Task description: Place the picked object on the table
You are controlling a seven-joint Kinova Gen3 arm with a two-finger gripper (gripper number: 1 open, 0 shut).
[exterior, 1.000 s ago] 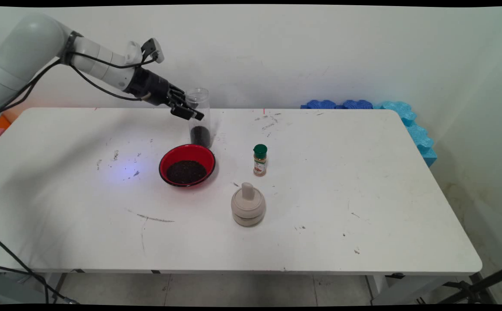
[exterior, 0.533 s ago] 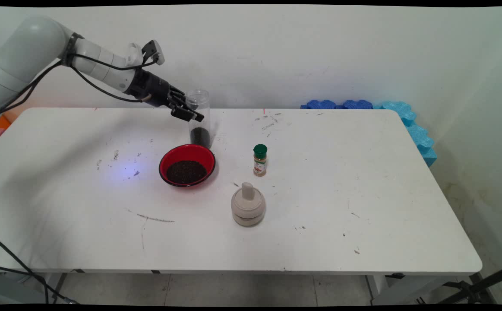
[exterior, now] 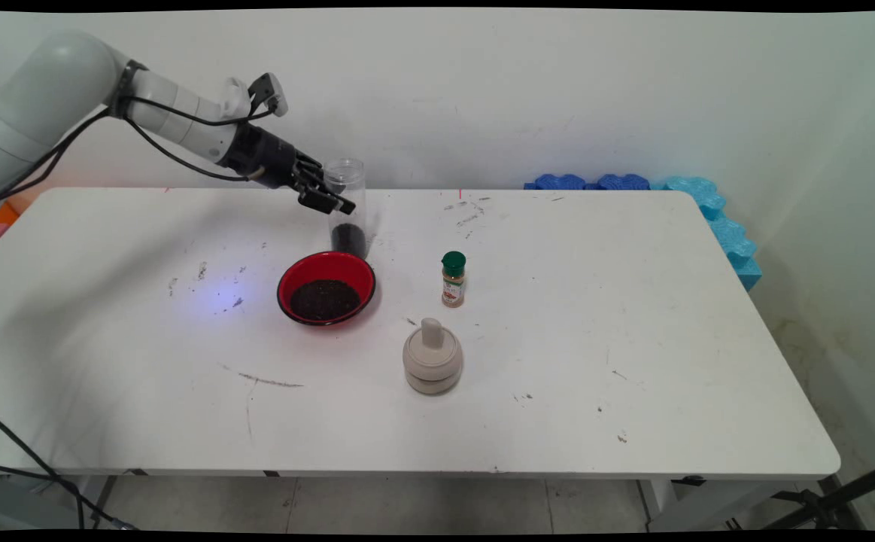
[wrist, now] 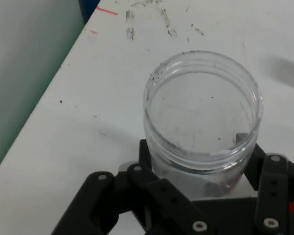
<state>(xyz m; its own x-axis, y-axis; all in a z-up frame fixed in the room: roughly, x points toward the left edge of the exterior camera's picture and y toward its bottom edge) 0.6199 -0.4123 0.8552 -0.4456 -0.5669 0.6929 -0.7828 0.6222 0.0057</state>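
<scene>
My gripper (exterior: 338,197) is shut on a clear open-topped jar (exterior: 349,220) with a layer of dark grains at its bottom. The jar is upright at the table's far side, just behind a red bowl (exterior: 326,288) that holds dark grains. In the hand view the jar (wrist: 203,112) fills the middle, its mouth open toward the camera, and my gripper (wrist: 201,159) closes on its body from both sides. I cannot tell whether the jar's base rests on the table.
A small spice bottle (exterior: 453,279) with a green cap stands right of the bowl. A beige lidded pot (exterior: 432,363) with a knob sits nearer the front. Blue foam pieces (exterior: 636,183) line the table's far right edge by the wall.
The gripper has drifted slightly down and the jar's rim has dropped a little. The bowl, spice bottle and pot have not moved.
</scene>
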